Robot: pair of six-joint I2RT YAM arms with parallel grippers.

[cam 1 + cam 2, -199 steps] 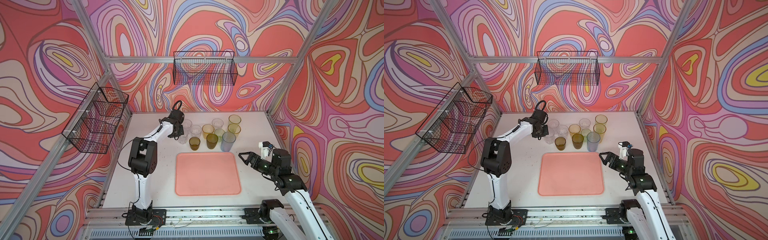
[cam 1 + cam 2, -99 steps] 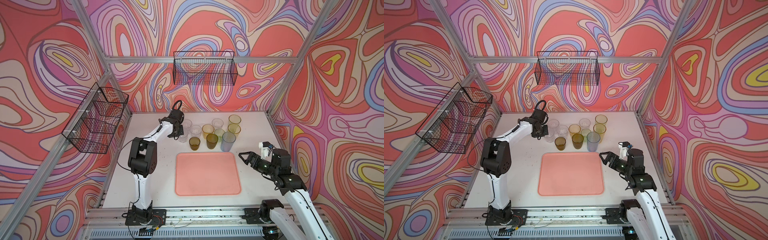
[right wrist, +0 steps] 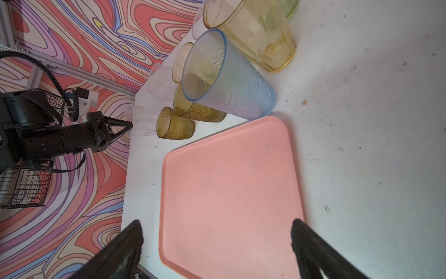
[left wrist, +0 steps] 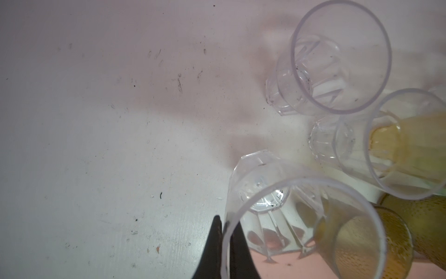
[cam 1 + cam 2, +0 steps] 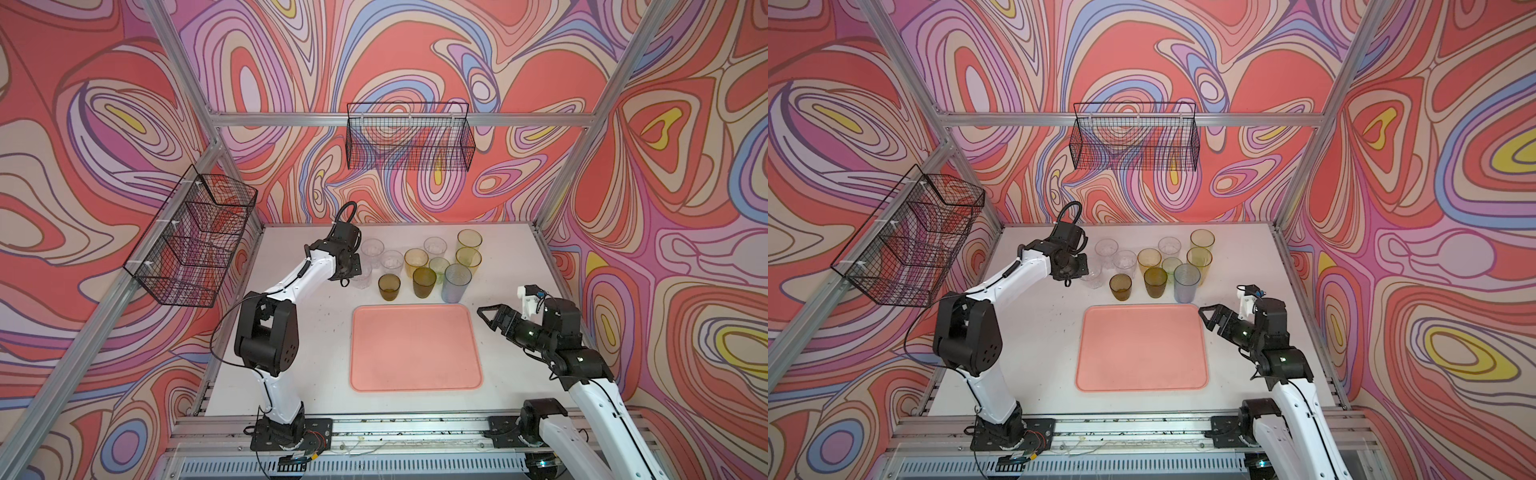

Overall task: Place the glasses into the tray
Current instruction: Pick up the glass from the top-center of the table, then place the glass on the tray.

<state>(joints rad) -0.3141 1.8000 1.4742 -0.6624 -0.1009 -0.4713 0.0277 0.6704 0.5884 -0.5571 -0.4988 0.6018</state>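
Observation:
Several glasses stand in a cluster behind the tray [image 5: 415,353]: a tall blue-grey one [image 5: 456,282], olive-brown ones [image 5: 424,281], yellow ones [image 5: 469,241] and clear ones [image 5: 391,262]. The salmon-pink tray [image 3: 229,181] holds nothing. My left gripper [image 4: 226,223] is shut on the rim of a short clear glass [image 4: 265,193] at the cluster's left end [image 5: 362,279], one finger inside and one outside. I cannot tell if this glass is off the table. My right gripper [image 5: 485,318] hangs open beside the tray's right edge, its fingers [image 3: 135,232] empty.
A black wire basket [image 5: 191,237] hangs on the left wall and another [image 5: 409,141] on the back wall. Aluminium frame posts stand at the table's corners. Both arm bases sit on the rail [image 5: 415,428] along the front edge.

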